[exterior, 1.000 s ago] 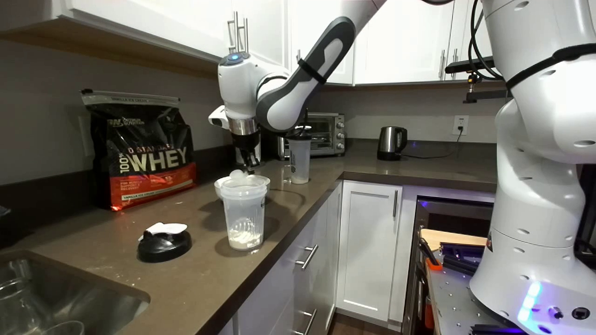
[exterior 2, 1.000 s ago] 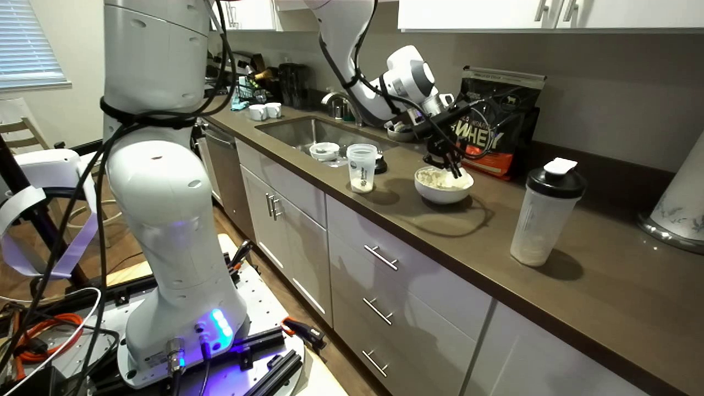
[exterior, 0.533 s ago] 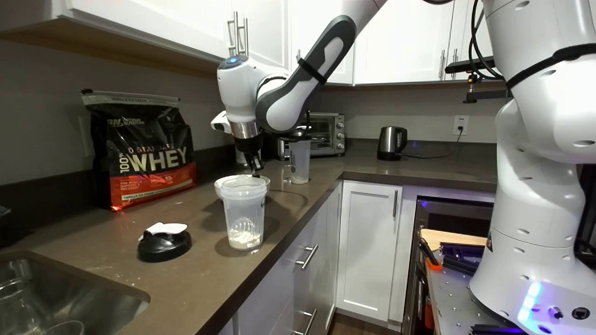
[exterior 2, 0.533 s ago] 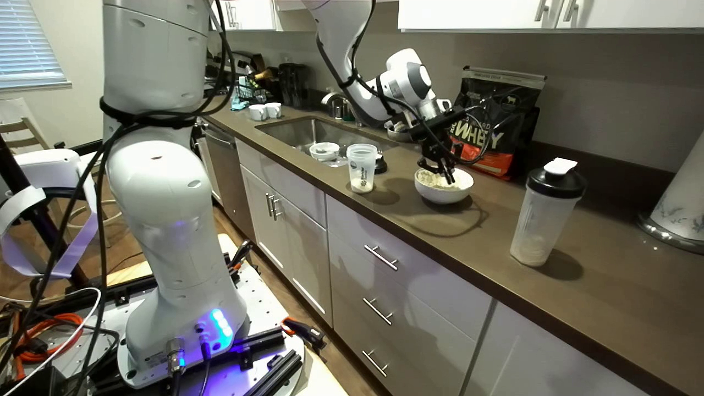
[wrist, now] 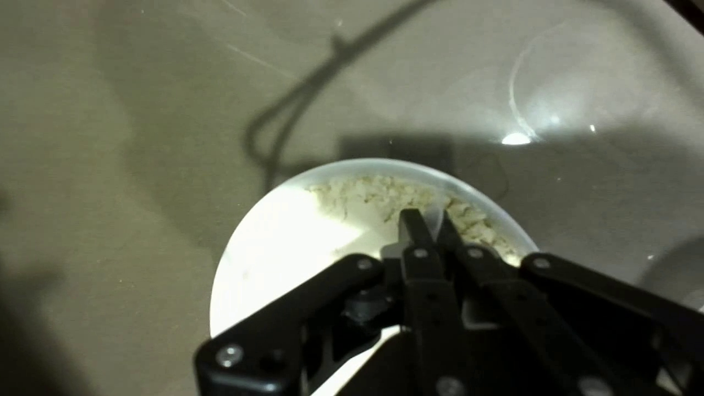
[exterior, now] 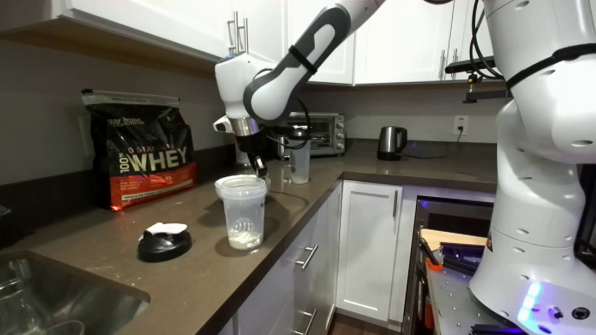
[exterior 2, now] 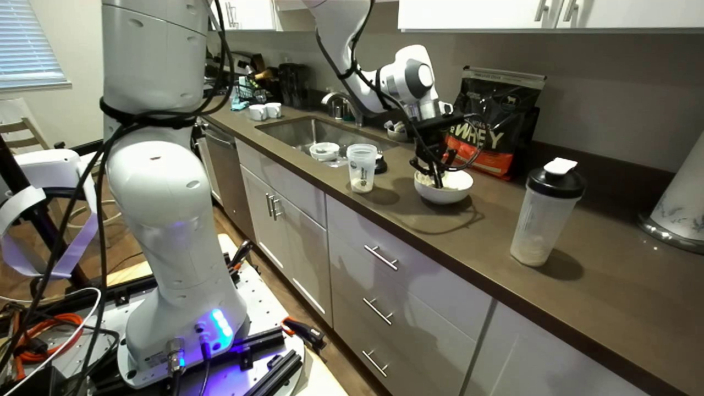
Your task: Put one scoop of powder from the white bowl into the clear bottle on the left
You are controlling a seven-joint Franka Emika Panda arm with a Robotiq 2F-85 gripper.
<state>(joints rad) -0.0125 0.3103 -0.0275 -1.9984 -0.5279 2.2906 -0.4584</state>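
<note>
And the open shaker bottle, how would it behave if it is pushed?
The open shaker bottle looks apt to tip, being tall and narrow. It is probably light, with powder only near its bottom. Lidless, it might spill if tipped.

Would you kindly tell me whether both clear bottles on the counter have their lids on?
No, in an exterior view the left bottle stands open at the top, while the right bottle wears a black lid.

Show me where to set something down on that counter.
A broad bare patch of counter lies between the lidded shaker bottle, the patterned white roll and the counter's front edge. Another lies in front of the electric kettle. It is crowded from the white bowl, under the gripper, past the open shaker bottle and black lid to the sink.
</note>
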